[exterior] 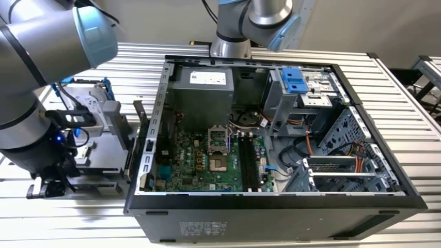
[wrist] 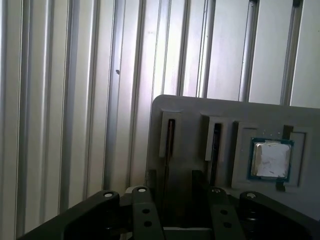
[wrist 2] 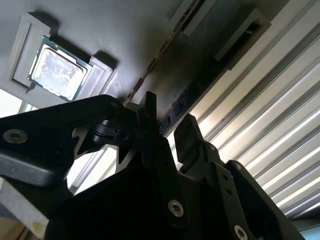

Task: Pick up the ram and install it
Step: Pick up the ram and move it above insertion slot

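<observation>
The ram stands on edge in a slot of a grey holder block. In the second wrist view the ram is a dark strip with small chips. In both wrist views my gripper is low over the block. It is open, with one finger on each side of this stick and a gap left around it. The gripper holds nothing. In the exterior view my gripper hangs at the exterior view's left, beside the open computer case. The empty black memory slots lie on the case's green motherboard.
A second thin stick stands in the neighbouring slot. A square silver processor lies in a pocket beyond it. The block sits on a ribbed metal table. Another arm's base stands behind the case.
</observation>
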`<action>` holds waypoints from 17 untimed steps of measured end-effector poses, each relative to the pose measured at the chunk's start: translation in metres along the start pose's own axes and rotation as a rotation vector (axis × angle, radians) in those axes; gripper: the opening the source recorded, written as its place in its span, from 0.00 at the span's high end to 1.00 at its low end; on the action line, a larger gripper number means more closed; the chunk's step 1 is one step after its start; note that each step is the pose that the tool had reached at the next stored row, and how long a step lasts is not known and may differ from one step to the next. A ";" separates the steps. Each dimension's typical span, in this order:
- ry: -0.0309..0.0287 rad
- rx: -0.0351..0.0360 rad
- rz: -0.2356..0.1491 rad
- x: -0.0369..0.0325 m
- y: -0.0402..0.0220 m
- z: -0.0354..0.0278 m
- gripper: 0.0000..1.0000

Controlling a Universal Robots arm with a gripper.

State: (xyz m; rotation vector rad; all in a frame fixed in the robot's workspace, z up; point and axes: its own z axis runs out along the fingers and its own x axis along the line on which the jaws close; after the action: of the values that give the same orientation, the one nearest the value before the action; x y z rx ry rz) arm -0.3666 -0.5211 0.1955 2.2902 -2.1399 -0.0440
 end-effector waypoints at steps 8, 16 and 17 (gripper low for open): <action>-0.0005 -0.0010 0.024 0.0000 0.0002 0.0033 0.00; -0.0008 -0.0008 0.024 -0.0001 0.0007 0.0049 0.00; -0.0007 -0.0009 0.024 0.0000 0.0007 0.0051 0.00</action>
State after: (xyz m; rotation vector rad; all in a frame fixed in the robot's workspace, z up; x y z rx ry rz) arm -0.3675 -0.5210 0.1904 2.2639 -2.1668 -0.0456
